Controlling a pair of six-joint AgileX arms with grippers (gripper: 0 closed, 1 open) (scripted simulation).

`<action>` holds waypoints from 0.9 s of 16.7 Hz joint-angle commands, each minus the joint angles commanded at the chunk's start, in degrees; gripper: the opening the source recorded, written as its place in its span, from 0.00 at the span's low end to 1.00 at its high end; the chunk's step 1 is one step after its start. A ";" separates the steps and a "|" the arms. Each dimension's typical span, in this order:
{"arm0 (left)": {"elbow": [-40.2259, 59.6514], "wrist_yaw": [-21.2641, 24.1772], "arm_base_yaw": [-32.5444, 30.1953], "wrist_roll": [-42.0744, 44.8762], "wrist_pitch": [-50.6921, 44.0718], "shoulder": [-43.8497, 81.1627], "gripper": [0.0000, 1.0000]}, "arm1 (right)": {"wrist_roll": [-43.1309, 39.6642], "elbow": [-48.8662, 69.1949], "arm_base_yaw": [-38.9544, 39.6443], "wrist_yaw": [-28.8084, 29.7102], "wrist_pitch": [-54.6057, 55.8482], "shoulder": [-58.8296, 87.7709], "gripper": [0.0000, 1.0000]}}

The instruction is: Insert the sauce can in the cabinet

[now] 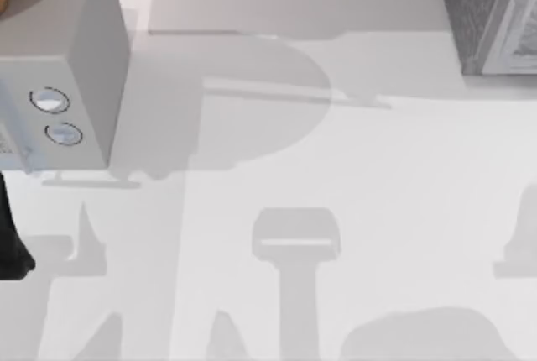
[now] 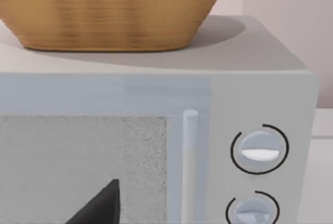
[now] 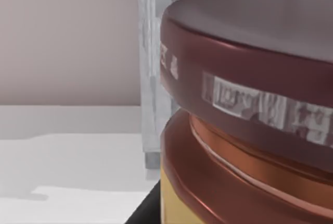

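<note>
One sauce can [image 3: 250,109] close before right wrist camera; cabinet [image 3: 153,78] behind.

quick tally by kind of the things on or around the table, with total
light-grey box with two dials: 1
woven basket on top of that box: 1
dark grey cabinet: 1
sauce can, close before the right wrist camera: 1
total: 4

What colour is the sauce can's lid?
Dark maroon-brown; the sauce can shows best in the right wrist view.
</note>
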 joint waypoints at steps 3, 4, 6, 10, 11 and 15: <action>0.00 0.00 0.00 0.00 0.00 0.00 1.00 | 0.26 0.54 0.31 -0.15 -0.11 0.75 0.00; 0.00 0.00 0.00 0.00 0.00 0.00 1.00 | 0.55 1.60 0.62 -0.15 -0.54 1.81 0.00; 0.00 0.00 0.00 0.00 0.00 0.00 1.00 | 1.34 5.36 1.35 0.18 -2.08 5.50 0.00; 0.00 0.00 0.00 0.00 0.00 0.00 1.00 | 2.61 18.60 3.08 1.55 -7.13 17.29 0.00; 0.00 0.00 0.00 0.00 0.00 0.00 1.00 | 2.63 22.91 3.47 2.01 -8.53 20.52 0.00; 0.00 0.00 0.00 0.00 0.00 0.00 1.00 | 1.30 40.83 4.34 4.45 -13.33 32.31 0.00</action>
